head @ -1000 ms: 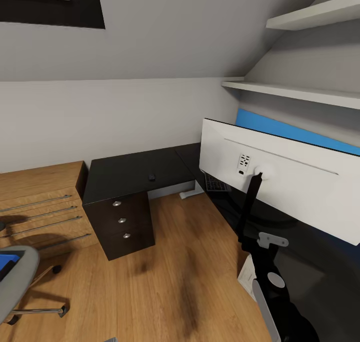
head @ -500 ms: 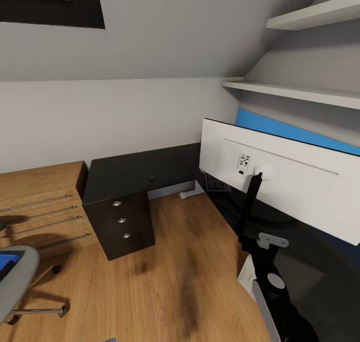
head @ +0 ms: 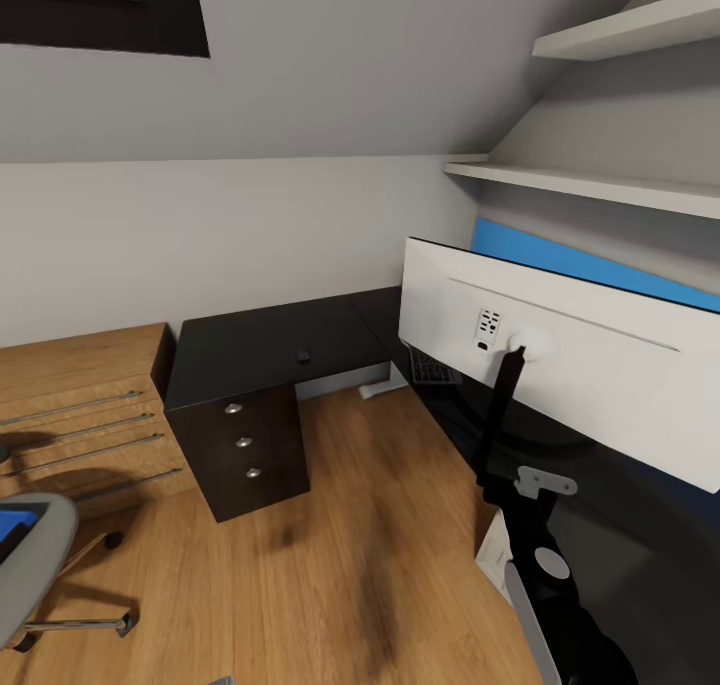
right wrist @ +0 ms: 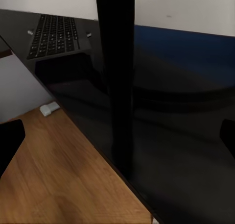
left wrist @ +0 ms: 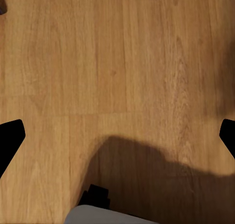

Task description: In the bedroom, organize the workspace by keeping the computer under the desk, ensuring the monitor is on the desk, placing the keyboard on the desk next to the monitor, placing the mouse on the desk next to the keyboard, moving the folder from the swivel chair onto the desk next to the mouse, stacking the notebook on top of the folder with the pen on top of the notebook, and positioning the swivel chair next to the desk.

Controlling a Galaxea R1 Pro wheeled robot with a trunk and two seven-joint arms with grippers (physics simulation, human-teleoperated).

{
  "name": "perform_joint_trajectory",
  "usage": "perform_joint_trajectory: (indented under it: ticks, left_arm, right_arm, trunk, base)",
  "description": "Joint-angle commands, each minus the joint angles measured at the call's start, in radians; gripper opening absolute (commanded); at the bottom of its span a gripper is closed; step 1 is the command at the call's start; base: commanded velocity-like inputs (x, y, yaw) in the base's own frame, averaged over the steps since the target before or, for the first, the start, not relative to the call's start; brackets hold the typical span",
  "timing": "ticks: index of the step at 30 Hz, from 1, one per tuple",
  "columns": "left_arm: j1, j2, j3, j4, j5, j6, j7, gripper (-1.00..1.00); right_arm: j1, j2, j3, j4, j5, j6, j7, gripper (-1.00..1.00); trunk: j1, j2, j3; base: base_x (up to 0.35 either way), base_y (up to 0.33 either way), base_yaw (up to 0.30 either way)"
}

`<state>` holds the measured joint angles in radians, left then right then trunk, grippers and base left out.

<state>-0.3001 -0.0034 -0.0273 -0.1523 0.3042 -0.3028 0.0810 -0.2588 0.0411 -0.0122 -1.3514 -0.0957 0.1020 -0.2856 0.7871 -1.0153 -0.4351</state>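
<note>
The black desk (head: 262,343) runs along the far wall and turns down the right side. On its right wing stands the monitor (head: 560,365), white back facing me. The keyboard (head: 432,367) (right wrist: 56,35) lies beyond it. A small dark lump (head: 303,355), perhaps the mouse, rests on the far wing. The swivel chair (head: 35,565) stands at lower left with the blue folder (head: 10,537) on its seat. My right gripper (right wrist: 117,138) is open, fingers either side of the monitor's black stand (right wrist: 116,77). My left gripper (left wrist: 117,136) hangs open over bare wooden floor. The white computer shows under the desk's right wing; notebook and pen are out of view.
A black three-drawer unit (head: 248,450) sits under the desk's left end, with a light wooden cabinet (head: 80,405) beside it. White shelves (head: 590,185) and a blue panel (head: 600,260) are on the right wall. Open wooden floor (head: 330,565) lies between chair and desk.
</note>
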Motion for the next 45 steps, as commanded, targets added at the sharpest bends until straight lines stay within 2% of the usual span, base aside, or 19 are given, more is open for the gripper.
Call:
perform_joint_trajectory:
  ticks: [1, 20, 27, 36, 45]
  left_arm:
    - [-0.001, 0.000, -0.003, 0.000, 0.004, -0.003, 0.003, 1.00]
    - [-0.001, -0.001, -0.003, 0.002, 0.004, -0.003, 0.003, 1.00]
    - [-0.001, -0.001, -0.003, 0.002, 0.004, -0.003, 0.003, 1.00]
    - [-0.001, -0.001, -0.003, 0.002, 0.004, -0.003, 0.003, 1.00]
    - [-0.001, -0.001, -0.003, 0.002, 0.004, -0.003, 0.003, 1.00]
  right_arm:
    - [0.000, 0.000, 0.000, -0.002, -0.009, 0.003, -0.003, 1.00]
    - [0.000, -0.002, 0.000, 0.004, -0.009, -0.003, -0.004, 1.00]
    - [0.000, -0.009, 0.000, 0.014, -0.009, -0.046, -0.008, 1.00]
    - [0.000, -0.016, 0.000, 0.027, -0.009, -0.124, -0.054, 1.00]
    - [0.000, -0.024, 0.000, 0.031, -0.009, -0.140, -0.059, 1.00]
  trunk:
    - [0.000, -0.001, -0.001]
    - [0.000, -0.001, -0.001]
    - [0.000, -0.001, -0.001]
    - [0.000, -0.001, -0.001]
    - [0.000, -0.001, -0.001]
  base:
    - [0.099, 0.000, 0.000]
    - [0.050, 0.000, 0.000]
    - [0.001, 0.000, 0.000]
    - [0.000, 0.000, 0.000]
    - [0.000, 0.000, 0.000]
